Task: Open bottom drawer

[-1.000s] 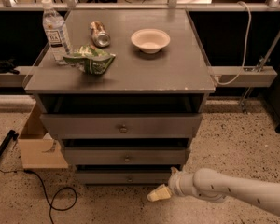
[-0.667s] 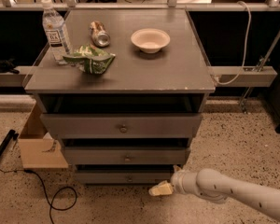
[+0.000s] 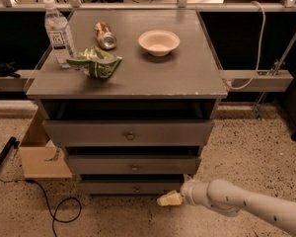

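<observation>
The bottom drawer (image 3: 130, 186) is the narrowest, lowest grey front of the cabinet, with a small round knob (image 3: 136, 188) at its centre. It sits close to flush under the middle drawer (image 3: 133, 165). My gripper (image 3: 166, 199) hangs low by the floor, just right of and slightly below the bottom drawer's front, about a hand's width from the knob. The white arm (image 3: 246, 206) reaches in from the lower right.
The top drawer (image 3: 128, 132) is the widest front. On the cabinet top stand a water bottle (image 3: 58, 31), a can (image 3: 105, 36), a green chip bag (image 3: 94, 63) and a white bowl (image 3: 159, 41). A cardboard box (image 3: 39, 154) and a black cable (image 3: 54, 206) lie at the left.
The gripper has slid a little forward along the floor, closer to the bottom drawer's front. The drawers have not moved.
</observation>
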Robot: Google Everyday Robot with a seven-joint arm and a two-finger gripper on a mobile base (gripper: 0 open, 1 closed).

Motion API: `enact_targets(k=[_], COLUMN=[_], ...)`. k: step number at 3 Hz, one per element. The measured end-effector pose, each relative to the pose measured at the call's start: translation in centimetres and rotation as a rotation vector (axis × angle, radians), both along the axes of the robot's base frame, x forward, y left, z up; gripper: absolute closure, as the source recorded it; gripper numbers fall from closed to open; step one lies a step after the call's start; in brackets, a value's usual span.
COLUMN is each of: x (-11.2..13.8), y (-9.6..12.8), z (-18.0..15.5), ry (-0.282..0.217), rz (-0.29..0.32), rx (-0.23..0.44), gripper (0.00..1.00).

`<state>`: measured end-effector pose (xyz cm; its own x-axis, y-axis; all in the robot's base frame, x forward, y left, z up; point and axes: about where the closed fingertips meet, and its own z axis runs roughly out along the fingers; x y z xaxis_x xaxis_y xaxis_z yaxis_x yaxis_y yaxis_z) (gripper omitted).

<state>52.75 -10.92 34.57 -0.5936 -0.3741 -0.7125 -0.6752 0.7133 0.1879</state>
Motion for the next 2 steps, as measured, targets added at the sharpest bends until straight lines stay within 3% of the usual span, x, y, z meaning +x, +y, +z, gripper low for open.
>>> enact_targets(k=[2], x=[1.1], y=[2.9], z=[-3.3], ry=[-0.015], rz=[0.011], rx=[-0.076], gripper=[0.0])
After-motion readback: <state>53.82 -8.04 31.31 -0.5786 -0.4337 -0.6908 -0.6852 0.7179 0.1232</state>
